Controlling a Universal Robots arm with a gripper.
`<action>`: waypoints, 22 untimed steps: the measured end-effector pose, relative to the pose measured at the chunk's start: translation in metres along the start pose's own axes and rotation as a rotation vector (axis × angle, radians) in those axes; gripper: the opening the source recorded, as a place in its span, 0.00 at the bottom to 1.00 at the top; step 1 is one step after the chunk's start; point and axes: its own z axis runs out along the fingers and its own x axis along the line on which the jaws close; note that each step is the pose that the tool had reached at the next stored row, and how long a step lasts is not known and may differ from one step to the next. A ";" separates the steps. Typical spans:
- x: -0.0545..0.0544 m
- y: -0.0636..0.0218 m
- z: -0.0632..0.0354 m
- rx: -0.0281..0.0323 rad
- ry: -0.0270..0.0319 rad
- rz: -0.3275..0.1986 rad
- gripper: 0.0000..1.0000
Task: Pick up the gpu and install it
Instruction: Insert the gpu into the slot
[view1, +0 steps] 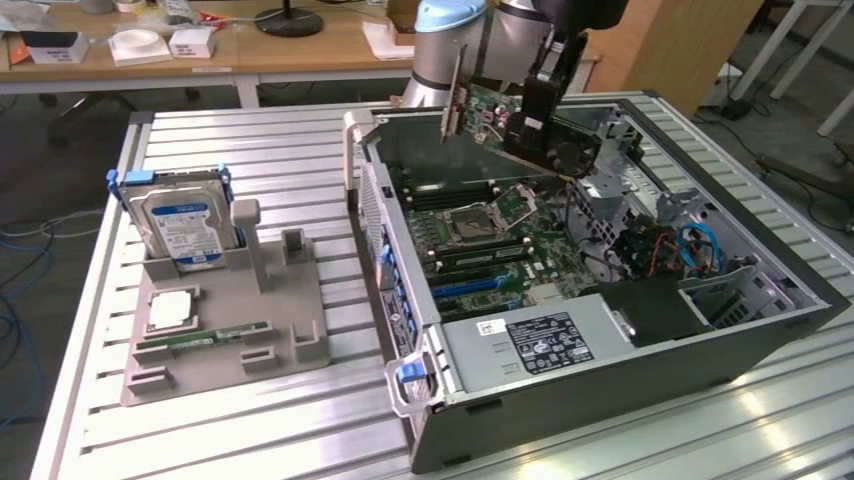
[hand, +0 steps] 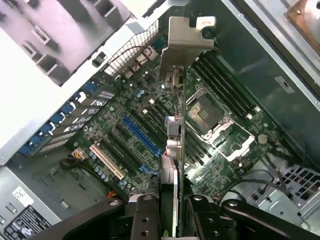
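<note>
The gripper (view1: 531, 120) has its jaws part way shut, one on each flat side of the gpu (view1: 487, 106). It holds the card up in the air. The gpu hangs over the far end of the open computer case (view1: 627, 395). It is above the motherboard (view1: 501, 240) and not touching it. In the wrist view the card shows its thin edge, with its silver bracket (hand: 186, 37) at the end away from the gripper.

On the exterior view's left, the hard drive (view1: 183, 220) and the memory stick (view1: 200, 336) sit in the grey holder (view1: 287, 330) on the table (view1: 227, 140).

What could go wrong? The card looks tipped a bit, though that is hard to tell from here. If it went down crooked, its edge could miss the long blue slot (hand: 142, 136) and bump small parts on the board. The bracket could catch on the case wall. The card is thin, so a bump could make it slip or twist in the jaws.
</note>
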 end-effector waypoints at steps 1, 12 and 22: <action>0.000 -0.0001 0.0012 0.0002 0.0005 -0.048 0.27; 0.000 -0.0001 0.0037 0.0008 0.0021 -0.245 0.27; 0.000 -0.0001 0.0057 0.0015 0.0034 -0.425 0.27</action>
